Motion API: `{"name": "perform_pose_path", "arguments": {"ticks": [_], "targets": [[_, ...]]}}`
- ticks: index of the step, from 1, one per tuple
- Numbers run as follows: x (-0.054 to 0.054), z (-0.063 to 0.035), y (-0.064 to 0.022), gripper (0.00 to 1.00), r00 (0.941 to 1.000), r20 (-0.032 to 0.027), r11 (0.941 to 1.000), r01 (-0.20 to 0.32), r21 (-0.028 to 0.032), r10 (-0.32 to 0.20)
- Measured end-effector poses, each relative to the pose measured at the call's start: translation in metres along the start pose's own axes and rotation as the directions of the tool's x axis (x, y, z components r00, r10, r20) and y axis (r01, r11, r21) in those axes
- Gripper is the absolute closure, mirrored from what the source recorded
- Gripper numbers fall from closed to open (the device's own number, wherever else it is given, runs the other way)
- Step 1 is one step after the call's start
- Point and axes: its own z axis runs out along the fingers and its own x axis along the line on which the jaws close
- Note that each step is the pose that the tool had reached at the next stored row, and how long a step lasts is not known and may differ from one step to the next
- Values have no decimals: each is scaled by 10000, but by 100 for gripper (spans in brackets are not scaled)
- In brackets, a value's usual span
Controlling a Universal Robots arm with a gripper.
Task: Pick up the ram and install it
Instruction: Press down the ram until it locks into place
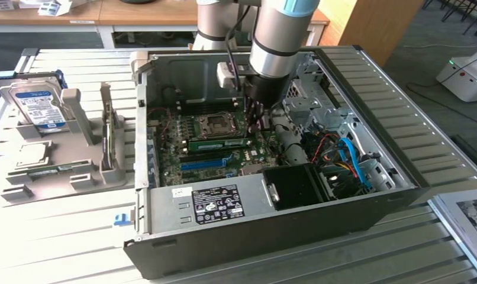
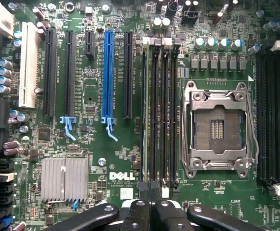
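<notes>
Above motherboard (image 2: 96,159), pincer (image 2: 149,214) shut; ram (image 1: 219,142) apparently seated.

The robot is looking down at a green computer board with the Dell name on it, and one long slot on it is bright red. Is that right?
Not quite. The long slot is bright blue, not red, as the wrist view shows. The rest is right: the green board does carry the Dell name.
</notes>
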Motion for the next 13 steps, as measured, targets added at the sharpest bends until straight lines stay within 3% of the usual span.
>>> {"name": "perform_pose_path", "arguments": {"ticks": [6, 13], "targets": [[-1, -62, 3, 90, 10000, -10, 10000, 0, 0, 0], [-1, -63, 10, 90, 10000, -10, 10000, -1, 0, 1]]}}
